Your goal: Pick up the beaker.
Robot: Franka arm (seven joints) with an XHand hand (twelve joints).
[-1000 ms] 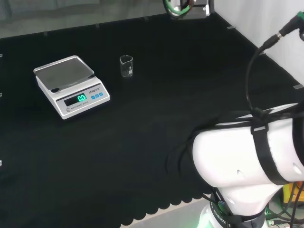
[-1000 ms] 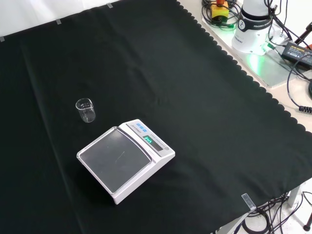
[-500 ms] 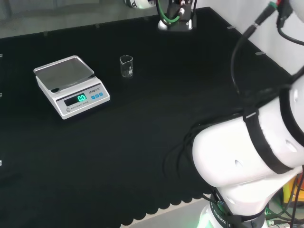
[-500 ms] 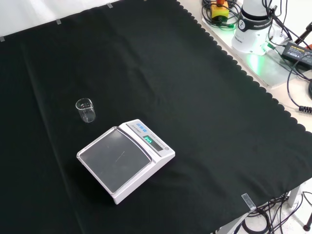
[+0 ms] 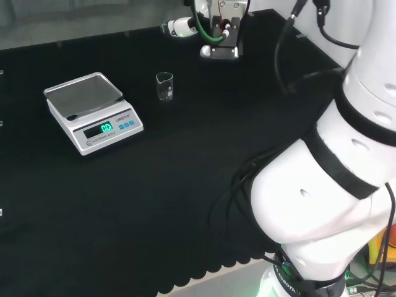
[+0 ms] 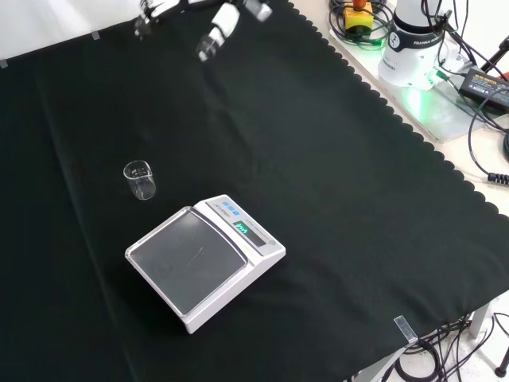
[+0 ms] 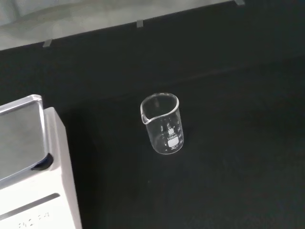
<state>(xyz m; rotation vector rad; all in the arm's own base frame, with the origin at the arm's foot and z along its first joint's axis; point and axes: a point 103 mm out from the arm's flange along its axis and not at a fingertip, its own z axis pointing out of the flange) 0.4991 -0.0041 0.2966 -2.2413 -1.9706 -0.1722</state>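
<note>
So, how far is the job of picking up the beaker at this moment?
Nothing is finished yet. The beaker stands upright on the cloth beside the scale, untouched and seemingly empty. In hand: the hand is at the top of the front view, well away from the beaker, fingers roughly straight, holding nothing. Left to do: reach the beaker, close the fingers around it and lift.

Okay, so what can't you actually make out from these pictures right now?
- The hand: in the front view it is cut off by the top edge and blurred, so the set of its fingers cannot be told.
- The beaker: its clear glass gives no sure sign of any contents in the wrist view, and it is too small in the head view.
- The scale: its lit display can be read in the head view, but the wrist view's edge cuts it off.
</note>
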